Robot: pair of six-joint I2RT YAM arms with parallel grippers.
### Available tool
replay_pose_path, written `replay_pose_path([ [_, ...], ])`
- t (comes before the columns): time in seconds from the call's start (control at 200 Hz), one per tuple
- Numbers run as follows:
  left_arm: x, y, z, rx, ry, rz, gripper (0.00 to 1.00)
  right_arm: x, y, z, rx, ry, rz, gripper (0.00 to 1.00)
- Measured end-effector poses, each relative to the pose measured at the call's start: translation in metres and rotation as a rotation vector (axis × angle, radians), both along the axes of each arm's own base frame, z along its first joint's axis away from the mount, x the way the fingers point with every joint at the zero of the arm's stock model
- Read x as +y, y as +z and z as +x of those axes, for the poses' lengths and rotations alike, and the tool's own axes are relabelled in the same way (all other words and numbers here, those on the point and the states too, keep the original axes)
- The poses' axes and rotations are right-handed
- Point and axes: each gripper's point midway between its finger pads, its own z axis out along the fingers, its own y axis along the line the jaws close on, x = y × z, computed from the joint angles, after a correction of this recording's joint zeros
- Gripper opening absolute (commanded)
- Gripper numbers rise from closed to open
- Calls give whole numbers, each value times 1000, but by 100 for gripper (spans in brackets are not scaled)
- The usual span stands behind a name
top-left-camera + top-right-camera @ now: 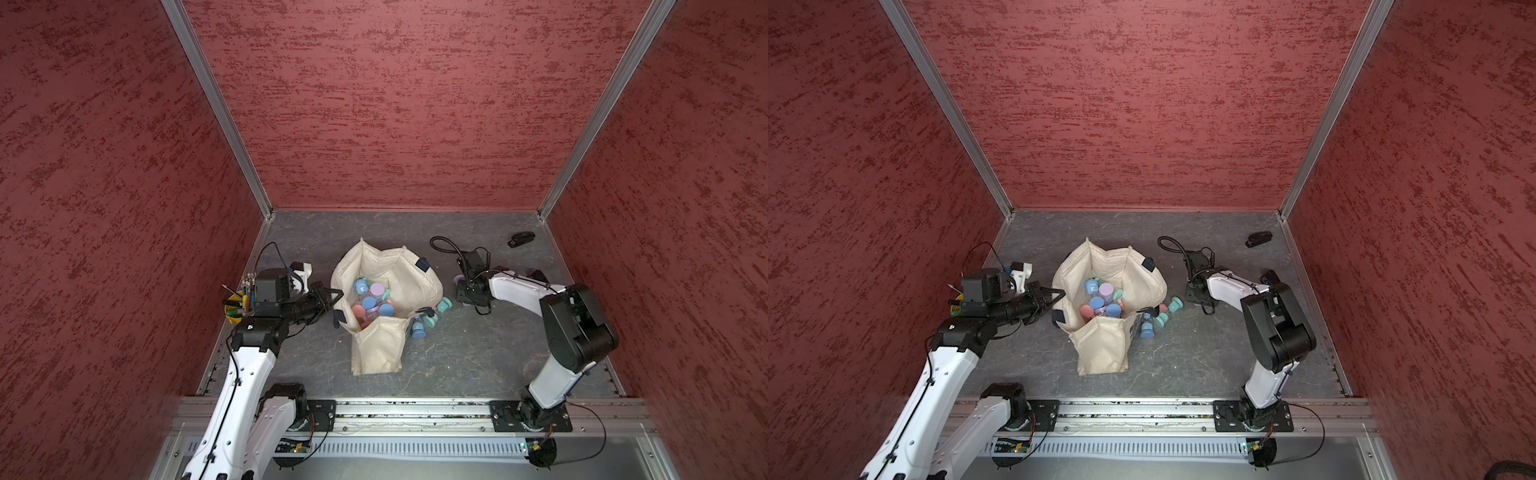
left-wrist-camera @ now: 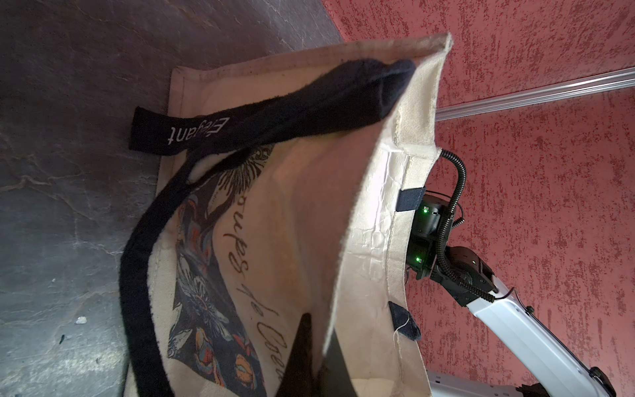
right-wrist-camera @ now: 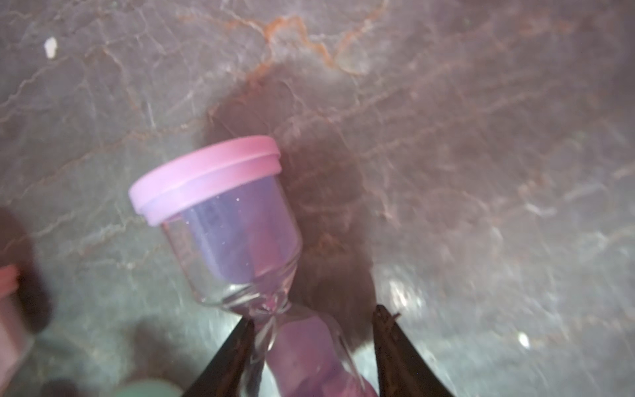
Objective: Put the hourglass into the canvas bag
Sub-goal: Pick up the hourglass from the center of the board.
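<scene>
The cream canvas bag (image 1: pixel 415 282) (image 1: pixel 1142 286) sits open in the middle of the table and holds several hourglasses (image 1: pixel 372 297) with blue, purple, pink and teal caps. My left gripper (image 1: pixel 336 296) (image 2: pixel 319 326) is shut on the bag's left rim (image 2: pixel 343 275), with canvas pinched between its fingers. To the right of the bag, my right gripper (image 1: pixel 463 286) (image 3: pixel 314 314) points down at the table. It is open round the lower bulb of a pink-capped hourglass (image 3: pixel 223 213) (image 1: pixel 459 279), which lies on the table.
Four loose hourglasses lie by the bag's right side: two teal (image 1: pixel 444 304) (image 1: pixel 430 319), one blue and one pink. A small black object (image 1: pixel 521 239) sits at the back right. A yellow cup of tools (image 1: pixel 235 309) stands behind the left arm. Red walls enclose the table.
</scene>
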Motion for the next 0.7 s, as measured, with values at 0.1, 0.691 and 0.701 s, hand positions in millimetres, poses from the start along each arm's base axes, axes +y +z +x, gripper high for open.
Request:
replay_pose_path([
  [0.1, 0, 0, 0, 0, 0, 0, 0, 0, 12, -4, -31, -12, 30, 12],
  [0.691, 0, 0, 0, 1, 5, -10, 0, 14, 117, -22, -283, -67, 288, 3],
  [0.701, 0, 0, 0, 2, 5, -10, 0, 14, 120, -22, -289, -67, 293, 3],
])
